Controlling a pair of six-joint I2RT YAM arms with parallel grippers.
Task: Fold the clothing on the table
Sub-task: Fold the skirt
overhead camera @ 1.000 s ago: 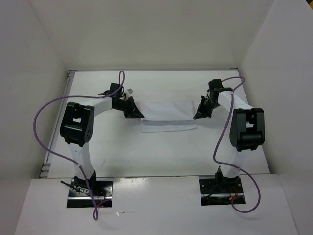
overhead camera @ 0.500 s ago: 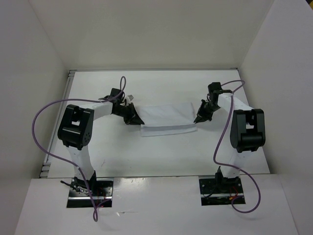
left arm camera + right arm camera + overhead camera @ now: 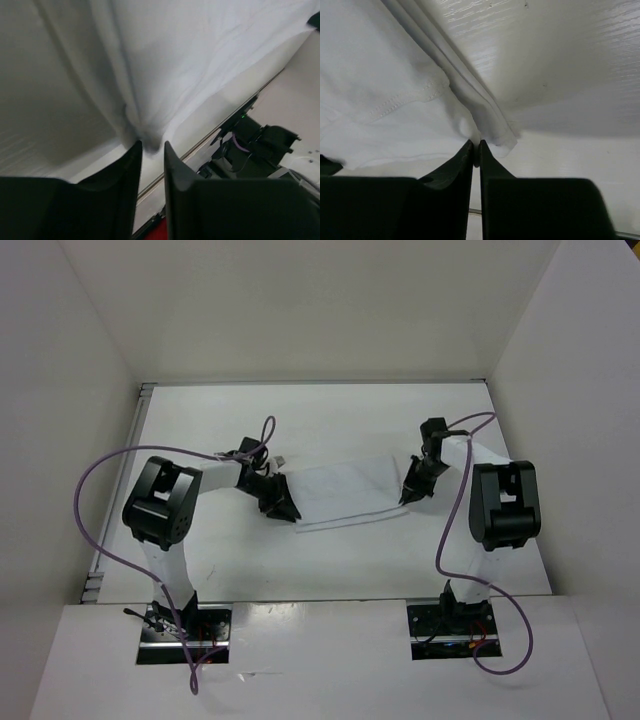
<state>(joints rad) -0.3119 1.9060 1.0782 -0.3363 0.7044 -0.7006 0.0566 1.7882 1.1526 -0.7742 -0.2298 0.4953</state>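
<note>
**White clothing between two hands, mid-tabletop**

The clothing (image 3: 345, 490), a limp white strip in layers, lies across the middle of the tabletop (image 3: 300, 570). Its long side runs left to right, and the left end sits slightly nearer than the right.

Left hand (image 3: 290, 512) is at the left end. Its fingers are a little apart with a bunched fold of fabric at the tips; cannot tell whether the fold is pinched.

Right hand (image 3: 406, 497) is at the right end. Its fingers are nearly together, clamped on the layered edge beside a stitched hem (image 3: 405, 102).

Purple cables (image 3: 90, 500) loop off both arms.
</note>
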